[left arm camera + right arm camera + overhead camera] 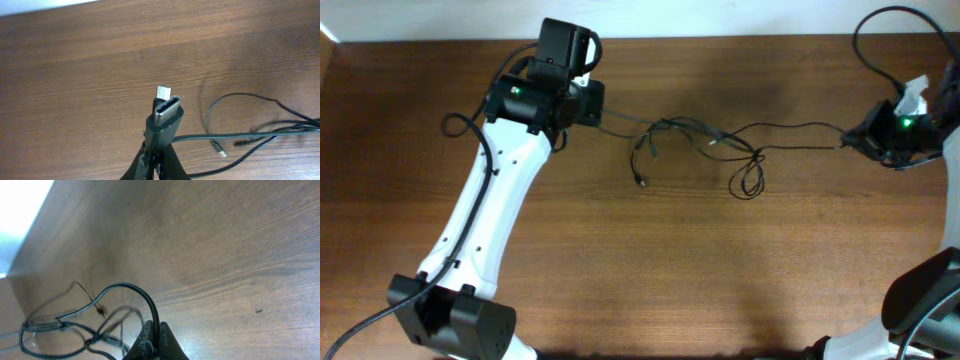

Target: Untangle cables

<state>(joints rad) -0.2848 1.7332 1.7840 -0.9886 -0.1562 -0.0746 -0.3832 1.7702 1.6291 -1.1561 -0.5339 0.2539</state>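
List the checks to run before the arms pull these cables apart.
1. Left gripper shut on the USB-C plug: ok.
2. Right gripper shut on a black cable: ok.
3. Cables separated between the grippers: not ok, a tangle sits between them.
4. Loose plug end lying free on the table: ok.
5. Which strand runs through the tangle: cannot tell.

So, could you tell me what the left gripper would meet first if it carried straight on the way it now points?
Probably the bare table: the left gripper, shut on a plug, points at open wood, with the loose cables off to the side. Depth is hard to judge here.
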